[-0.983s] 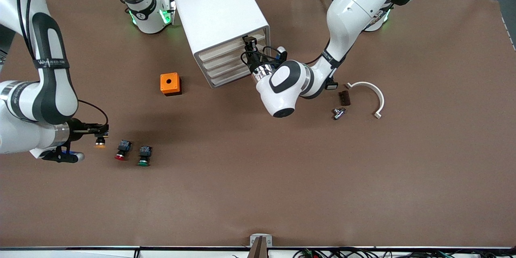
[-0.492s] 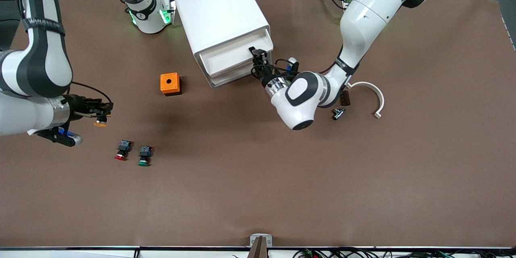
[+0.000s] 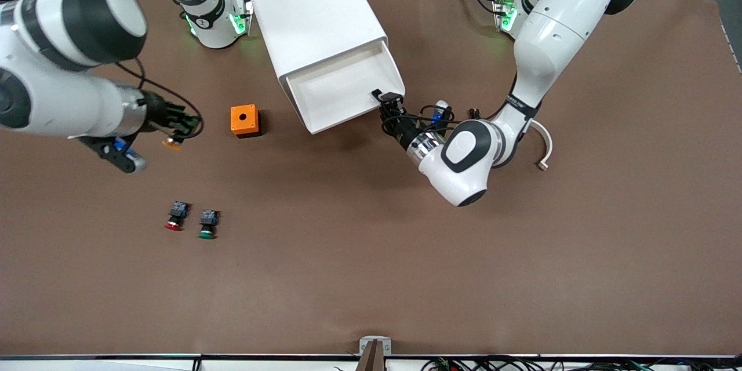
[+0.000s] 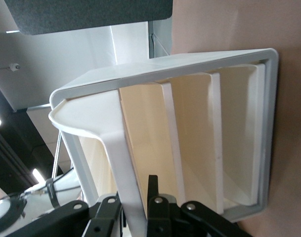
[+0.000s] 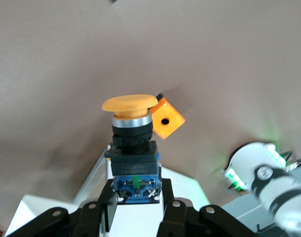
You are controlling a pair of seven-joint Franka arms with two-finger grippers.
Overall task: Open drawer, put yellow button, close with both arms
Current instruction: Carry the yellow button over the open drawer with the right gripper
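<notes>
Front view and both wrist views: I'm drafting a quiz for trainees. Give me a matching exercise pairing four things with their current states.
Things:
1. top white plastic drawer
2. yellow-capped push-button switch
3. left gripper
4. red-capped switch

States:
A. lying on the table
B. pulled out
C. held in the right gripper
D. clamped on the drawer's front edge

Pairs: 1-B, 2-C, 3-D, 4-A

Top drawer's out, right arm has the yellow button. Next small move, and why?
Probably carry the right gripper on toward the cabinet until the yellow button hangs over the drawer. The drawer is pulled out with its tray bare, the left gripper is clamped on its front lip, and the button is in the air beside the orange box, short of the drawer.
</notes>
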